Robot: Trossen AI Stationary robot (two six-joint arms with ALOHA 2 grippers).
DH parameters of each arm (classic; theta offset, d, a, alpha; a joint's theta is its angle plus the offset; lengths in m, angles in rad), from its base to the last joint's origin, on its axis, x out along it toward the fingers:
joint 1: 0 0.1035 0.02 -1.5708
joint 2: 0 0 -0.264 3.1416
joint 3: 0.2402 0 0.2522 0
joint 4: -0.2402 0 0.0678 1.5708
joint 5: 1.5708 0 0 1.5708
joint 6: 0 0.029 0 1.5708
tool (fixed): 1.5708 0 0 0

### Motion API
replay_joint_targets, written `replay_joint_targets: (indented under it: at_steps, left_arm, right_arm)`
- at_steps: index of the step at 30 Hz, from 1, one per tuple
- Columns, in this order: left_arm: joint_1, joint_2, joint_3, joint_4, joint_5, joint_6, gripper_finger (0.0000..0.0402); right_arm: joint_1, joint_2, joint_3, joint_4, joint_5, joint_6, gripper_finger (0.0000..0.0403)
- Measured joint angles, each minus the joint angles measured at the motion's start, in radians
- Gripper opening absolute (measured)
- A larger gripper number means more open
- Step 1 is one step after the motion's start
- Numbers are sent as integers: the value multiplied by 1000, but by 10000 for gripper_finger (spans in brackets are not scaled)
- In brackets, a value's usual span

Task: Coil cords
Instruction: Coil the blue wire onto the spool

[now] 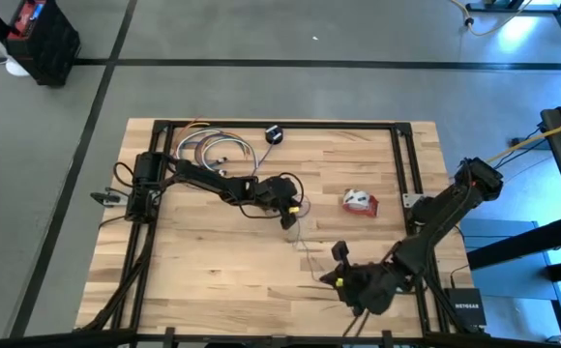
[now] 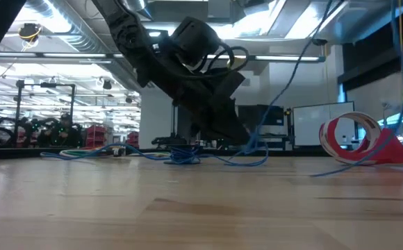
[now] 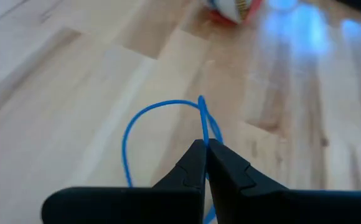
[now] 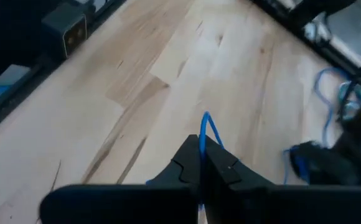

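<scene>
A thin blue cord (image 1: 308, 246) runs across the wooden table between my two grippers. In the low view it lies in loose loops (image 2: 187, 154) on the table. My left gripper (image 1: 288, 211) is near the table's middle, shut on the cord (image 3: 162, 111). My right gripper (image 1: 339, 275) is near the table's near edge, also shut on the cord (image 4: 206, 124). A small black round puck (image 1: 275, 134) lies near the far edge. A red-and-white roll of tape (image 1: 360, 201) rests on the table right of my left gripper; it also shows in the low view (image 2: 351, 139). My left gripper pinches the blue cord between its two fingers (image 3: 190, 165). A stretch of the cord (image 3: 203, 124) rises just past the fingertips and bends into a loop (image 3: 131, 134) over the table. My right gripper pinches the blue cord between its two fingers (image 4: 187, 158). A short bend of the cord (image 4: 205, 121) stands up just past the fingertips.
A bunch of coloured cables (image 1: 213, 150) lies at the table's far left, by my left arm's base. A black frame (image 1: 397, 155) borders the table's far and right sides. Bare wood (image 1: 203, 261) lies at the near left.
</scene>
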Motion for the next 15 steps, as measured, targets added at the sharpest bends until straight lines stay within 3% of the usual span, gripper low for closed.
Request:
replay_joint_targets:
  at_steps: [7, 15]
  left_arm:
    - [10, 0, 0, -25, -47, 4, 4]
    - [12, 0, 0, -24, -52, 12, 5]
  right_arm:
    - [88, 0, 130, -115, 133, 0, 1]
    - [151, 0, 230, -175, 163, 74, 3]
